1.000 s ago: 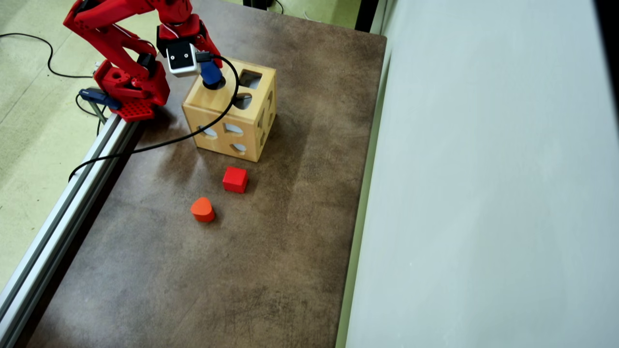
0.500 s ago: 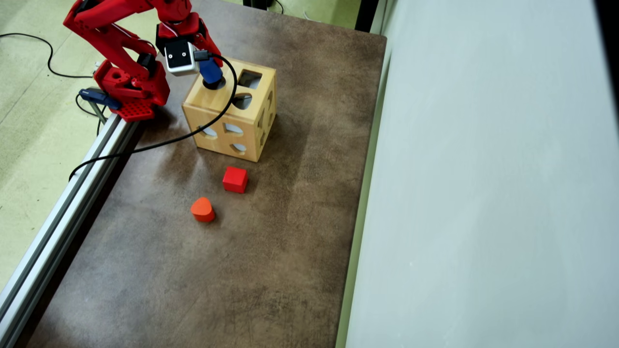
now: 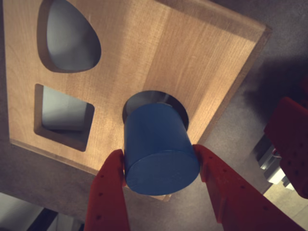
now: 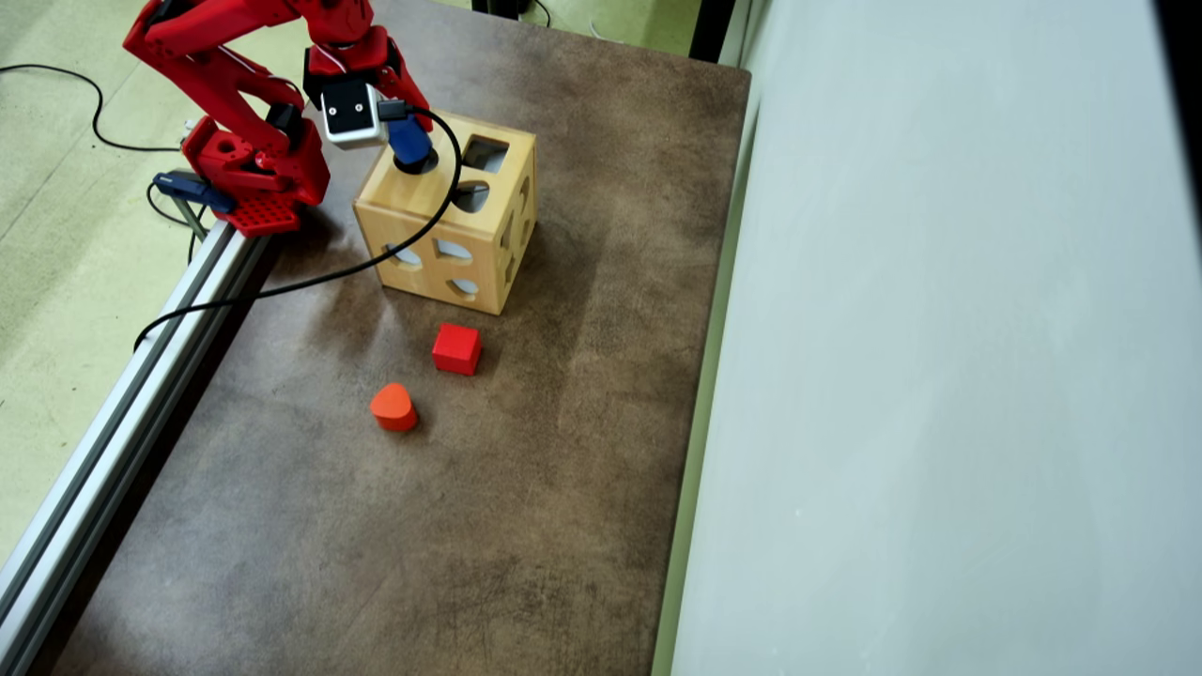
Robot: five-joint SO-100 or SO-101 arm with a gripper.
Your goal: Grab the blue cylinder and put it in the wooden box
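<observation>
In the wrist view the blue cylinder [image 3: 156, 144] hangs between my two red fingers [image 3: 111, 190], with its far end at the round hole of the wooden box [image 3: 192, 57]. My gripper [image 3: 159, 155] is shut on the cylinder. The box top also shows a square hole and a rounded-triangle hole to the left. In the overhead view my gripper [image 4: 410, 131] holds the blue cylinder [image 4: 411, 143] over the round hole in the far-left corner of the wooden box [image 4: 390, 192]. The cylinder's lower end is hidden.
A red cube [image 4: 456, 348] and an orange rounded-triangle block [image 4: 393, 407] lie on the brown table below the box. A black cable [image 4: 282, 286] drapes over the box. An aluminium rail [image 4: 122, 422] lines the left edge and a grey wall [image 4: 939, 376] the right.
My gripper with the blue cylinder has stayed still over the round hole. The box and the two loose blocks have not moved.
</observation>
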